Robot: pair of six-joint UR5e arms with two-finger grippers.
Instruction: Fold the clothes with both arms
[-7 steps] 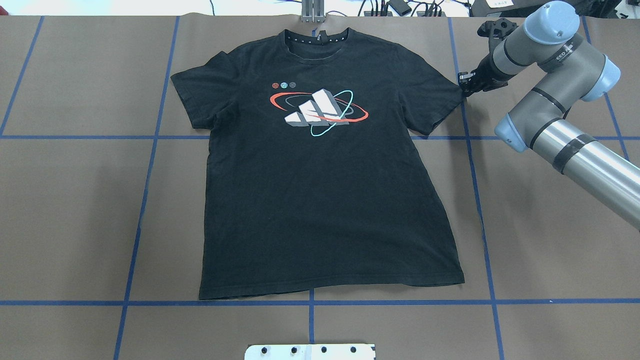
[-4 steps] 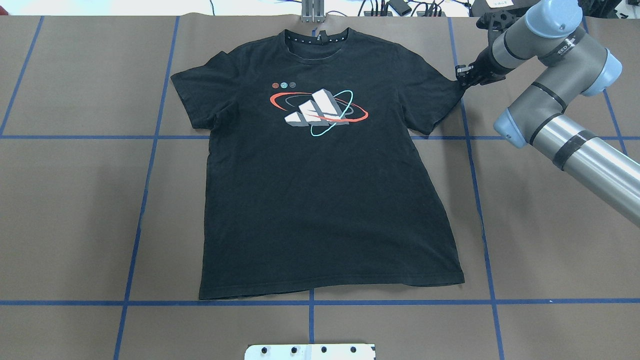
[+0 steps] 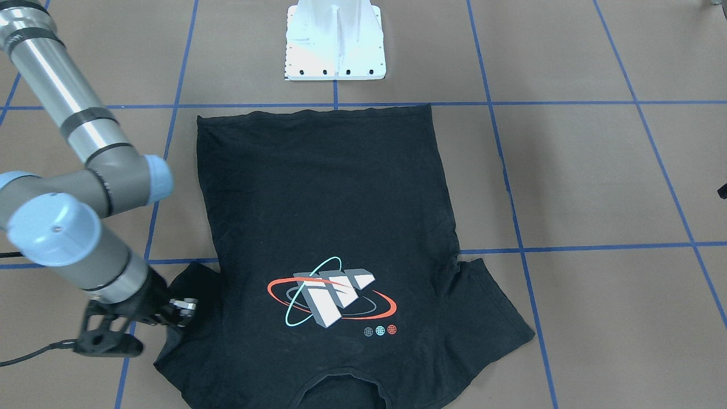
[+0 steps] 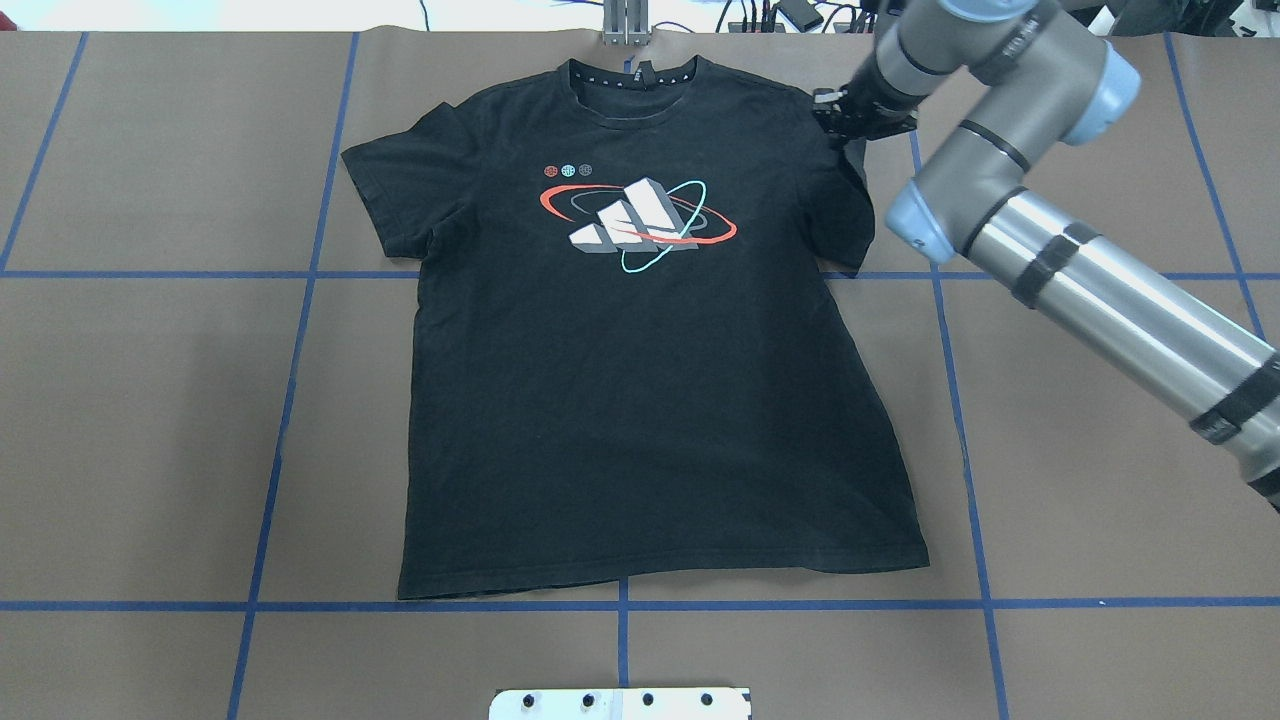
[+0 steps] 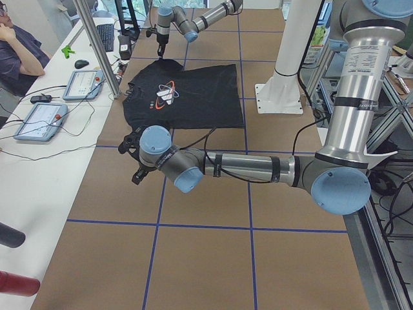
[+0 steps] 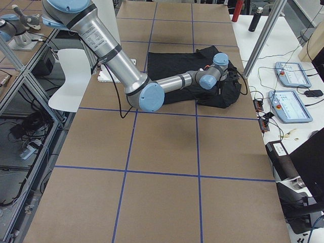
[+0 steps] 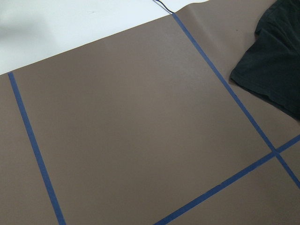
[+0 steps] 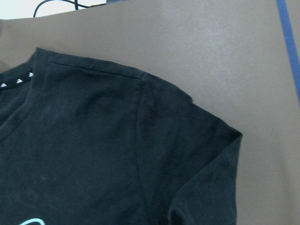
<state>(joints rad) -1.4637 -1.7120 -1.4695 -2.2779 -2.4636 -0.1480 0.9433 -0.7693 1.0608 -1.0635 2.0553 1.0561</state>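
Note:
The black T-shirt (image 4: 640,400) lies flat on the brown table with its logo up and its collar at the far edge. It also shows in the front view (image 3: 324,199). My right gripper (image 4: 832,108) is over the shirt's right shoulder, shut on the right sleeve (image 4: 855,205). The sleeve is drawn inward and bunched in the front view (image 3: 184,309). The right wrist view shows the shoulder and folded sleeve (image 8: 206,159), with no fingers in view. My left gripper (image 5: 132,158) hangs over bare table left of the shirt. I cannot tell whether it is open.
The white bolted pedestal (image 3: 335,40) stands at the near edge by the hem. Blue tape lines (image 4: 300,300) cross the table. A metal post (image 4: 625,25) and cables lie past the collar. Operator panels (image 5: 39,119) and a seated person (image 5: 13,45) are beyond the far edge.
My right gripper has moved left along the far edge from beside the sleeve tip to over the shoulder. It has taken the sleeve with it, so the sleeve is now folded inward.

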